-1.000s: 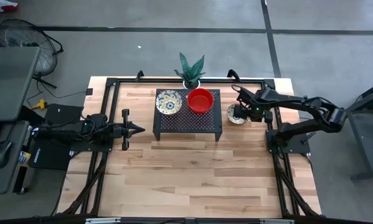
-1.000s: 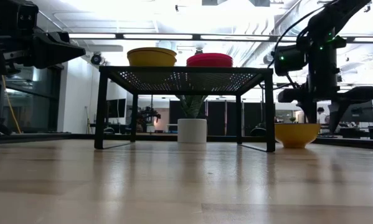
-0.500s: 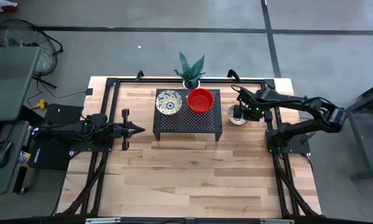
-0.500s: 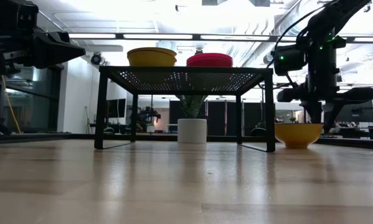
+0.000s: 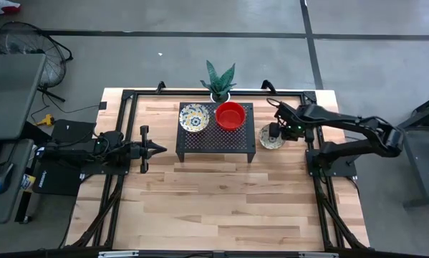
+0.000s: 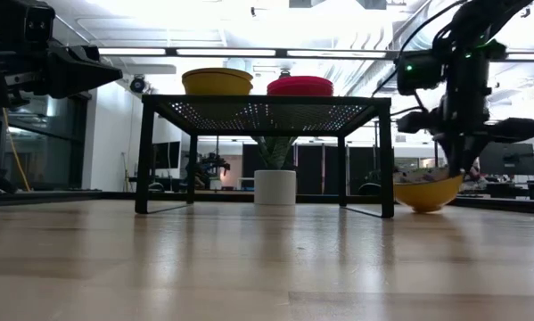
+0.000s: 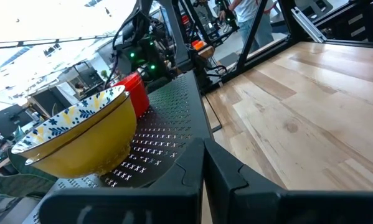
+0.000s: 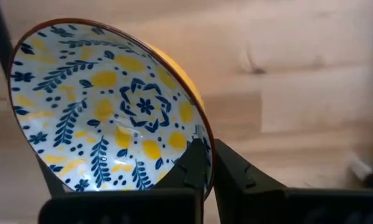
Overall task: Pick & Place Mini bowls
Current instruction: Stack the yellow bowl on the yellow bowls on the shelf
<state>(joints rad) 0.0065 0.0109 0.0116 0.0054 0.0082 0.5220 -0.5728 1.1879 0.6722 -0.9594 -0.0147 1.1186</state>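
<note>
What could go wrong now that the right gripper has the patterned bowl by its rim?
The right gripper pinches only the rim of the patterned bowl, which is tilted, so it could slip or swing. The black rack stands close beside it; lifting across could clip its edge or the red bowl on top.

We see a light wooden tabletop (image 5: 221, 193) bordered by a black frame (image 5: 121, 115). A black perforated rack (image 5: 216, 136) stands on four legs between the two hands, just beyond the tip of the left hand (image 5: 157, 149). A white plant pot (image 5: 220, 94) stands at the rear edge behind the rack. Beside the rack, a patterned yellow bowl (image 5: 272, 140) sits tilted, one side raised off the tabletop, its rim pinched by the right hand (image 5: 273, 133).
</note>
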